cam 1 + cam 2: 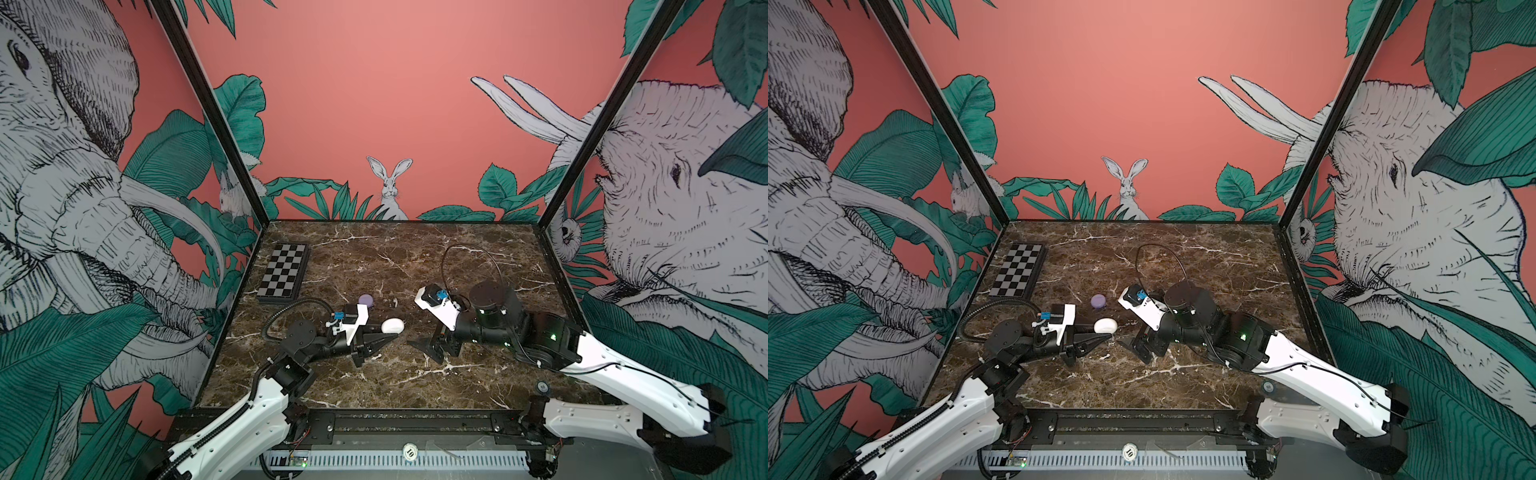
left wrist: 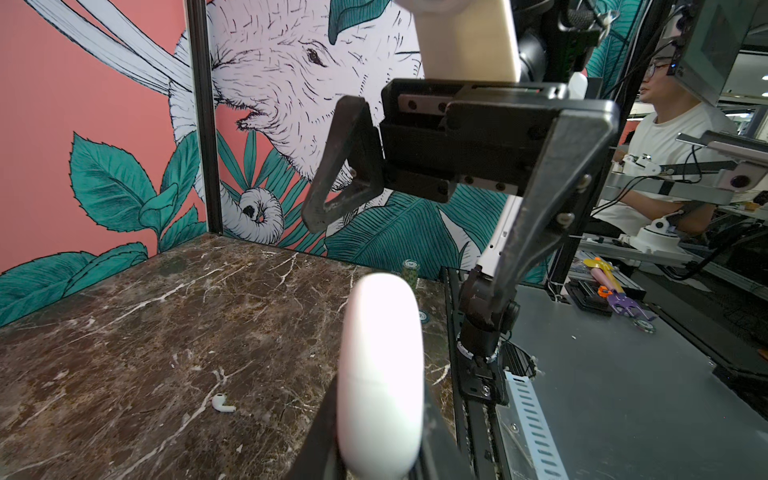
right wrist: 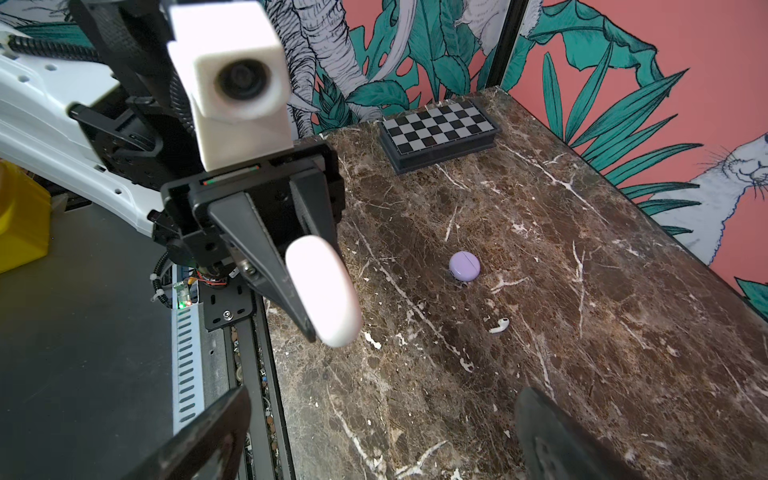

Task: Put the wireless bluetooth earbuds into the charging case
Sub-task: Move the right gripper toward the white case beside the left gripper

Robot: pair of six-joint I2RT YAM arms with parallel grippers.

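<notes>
The dark marble table (image 1: 374, 374) carries a folded chessboard (image 1: 284, 272) at its far left corner. The left hand (image 1: 388, 338) reaches toward the table's middle, its fingers clamped on a closed white case (image 3: 322, 291) held edge-on at their tips. The right hand (image 1: 432, 351) hangs just beside it, nearer the right edge, with its fingers spread wide apart and nothing between them. A closed lilac case (image 3: 464, 266) sits near the table's middle, on the far side of the left hand. One white earbud (image 3: 499, 326) lies on the marble near the lilac case, apart from it and from both hands.
</notes>
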